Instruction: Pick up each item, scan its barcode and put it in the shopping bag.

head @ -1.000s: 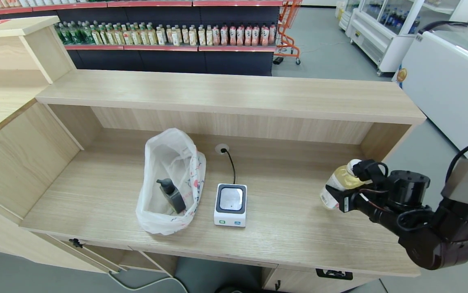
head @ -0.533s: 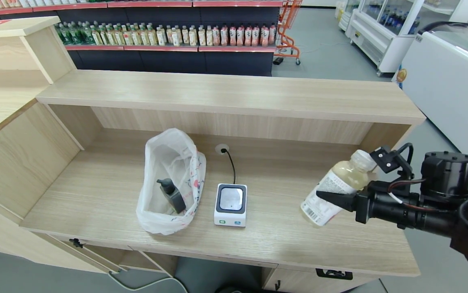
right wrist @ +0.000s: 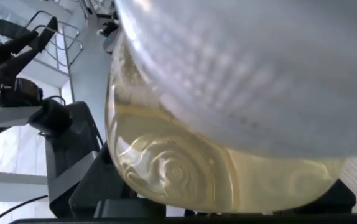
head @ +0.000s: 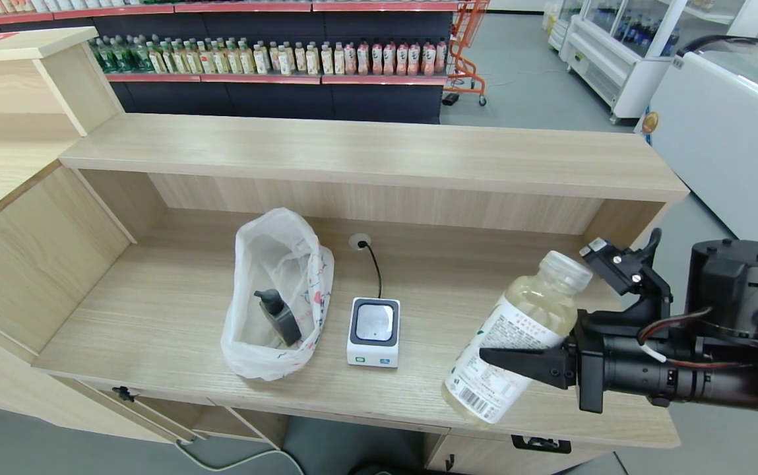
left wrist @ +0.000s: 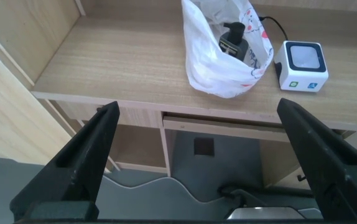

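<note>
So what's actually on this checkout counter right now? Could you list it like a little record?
Right gripper: shut on drink bottle, tilted, barcode showing, by the counter front right
Scanner: mid-counter, window up
Shopping bag: open, beside scanner, dark pump bottle inside
Left gripper: open, empty, out in front of counter

Light wood bench [head: 154,316], raised ledge [head: 365,152] along its far side. Beyond it, a store shelf [head: 273,58] with rows of drink bottles; orange trolley [head: 468,46] just beside. White chest freezer [head: 728,132] at right, glass-topped cooler [head: 600,66] farther back.
</note>
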Controlling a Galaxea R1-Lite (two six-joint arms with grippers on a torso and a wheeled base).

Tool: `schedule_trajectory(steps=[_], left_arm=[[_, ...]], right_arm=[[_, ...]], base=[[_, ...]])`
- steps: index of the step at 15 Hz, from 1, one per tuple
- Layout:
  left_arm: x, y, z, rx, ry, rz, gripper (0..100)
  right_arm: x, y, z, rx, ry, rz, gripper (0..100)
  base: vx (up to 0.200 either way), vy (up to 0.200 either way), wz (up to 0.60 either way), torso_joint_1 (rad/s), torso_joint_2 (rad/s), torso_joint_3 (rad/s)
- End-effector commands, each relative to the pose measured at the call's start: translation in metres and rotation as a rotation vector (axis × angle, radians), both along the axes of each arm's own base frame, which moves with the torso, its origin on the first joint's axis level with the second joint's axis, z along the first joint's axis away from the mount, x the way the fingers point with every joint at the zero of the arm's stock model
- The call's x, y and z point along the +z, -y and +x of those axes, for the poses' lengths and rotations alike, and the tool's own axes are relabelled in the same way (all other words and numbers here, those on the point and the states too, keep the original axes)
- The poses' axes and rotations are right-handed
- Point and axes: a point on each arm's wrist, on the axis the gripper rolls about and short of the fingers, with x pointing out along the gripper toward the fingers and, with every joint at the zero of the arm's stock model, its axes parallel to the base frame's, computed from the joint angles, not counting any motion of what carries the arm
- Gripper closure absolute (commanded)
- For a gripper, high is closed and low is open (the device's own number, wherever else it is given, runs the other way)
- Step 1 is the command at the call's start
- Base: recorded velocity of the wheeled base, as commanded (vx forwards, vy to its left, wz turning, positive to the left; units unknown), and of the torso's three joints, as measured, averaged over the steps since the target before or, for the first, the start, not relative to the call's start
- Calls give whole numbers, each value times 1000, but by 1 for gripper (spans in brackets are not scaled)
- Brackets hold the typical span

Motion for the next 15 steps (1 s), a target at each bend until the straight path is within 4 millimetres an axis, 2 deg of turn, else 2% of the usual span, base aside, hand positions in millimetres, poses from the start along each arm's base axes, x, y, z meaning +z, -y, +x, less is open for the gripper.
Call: schedule_trajectory(steps=[1, 5, 9, 15], left_arm=[[0, 0, 0, 0, -1, 0, 0], [0, 0, 0, 0, -1, 0, 0], [0, 0, 0, 0, -1, 0, 0], [0, 0, 0, 0, -1, 0, 0]], right_arm=[[2, -7, -6, 42, 21, -2, 100], [7, -10, -10, 82, 60, -2, 100], [17, -13, -25, 128, 44, -13, 100], [11, -23, -29, 166, 20, -30, 100]], base=[[0, 0, 0, 0, 0, 0], [0, 0, 0, 0, 0, 0], [0, 0, 0, 0, 0, 0], [0, 0, 0, 0, 0, 0]])
